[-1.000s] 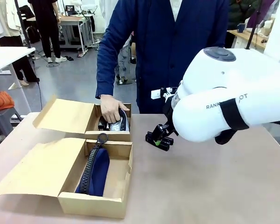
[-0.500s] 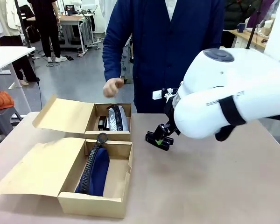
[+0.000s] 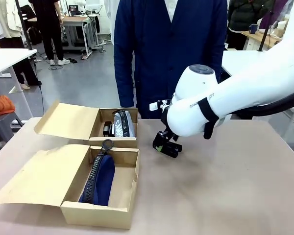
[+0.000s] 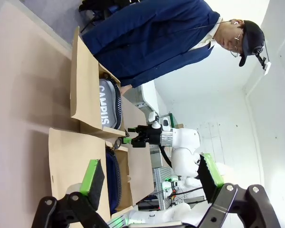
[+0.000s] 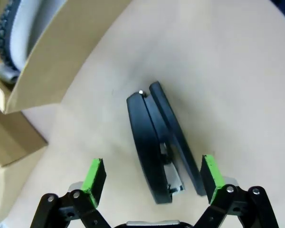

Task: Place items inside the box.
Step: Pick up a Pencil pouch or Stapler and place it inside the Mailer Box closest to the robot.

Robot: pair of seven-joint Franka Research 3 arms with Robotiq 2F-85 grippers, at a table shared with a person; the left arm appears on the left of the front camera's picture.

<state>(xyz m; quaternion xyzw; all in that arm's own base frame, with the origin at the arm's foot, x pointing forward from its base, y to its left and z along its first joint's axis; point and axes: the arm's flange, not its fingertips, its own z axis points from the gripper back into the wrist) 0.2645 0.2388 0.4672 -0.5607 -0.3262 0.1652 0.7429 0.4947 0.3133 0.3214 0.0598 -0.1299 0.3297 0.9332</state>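
A black stapler [image 5: 164, 147] lies on its side on the tan table, between the spread fingers of my right gripper [image 5: 152, 178], which is open and touches nothing. In the front view this gripper [image 3: 165, 145] hovers low over the table, right of both boxes. The box [image 3: 98, 215], the larger near one, stands open with its flap folded out left and holds a navy zip pouch [image 3: 102, 178]. The pouch lettered "CAMPUS" [image 4: 107, 103] lies in the smaller far box [image 3: 112, 142]. My left gripper [image 4: 151, 175] is open and empty, well away from the boxes.
A person in a dark blue jacket [image 3: 171, 49] stands at the table's far edge, arms at the sides. A small black item [image 3: 107, 129] sits beside the pouch in the far box. Bare table [image 3: 225, 196] stretches right of the boxes.
The person's hand left the far box and dropped out of sight. My right arm swung down and back, while its gripper stayed open and moved lower over the table.
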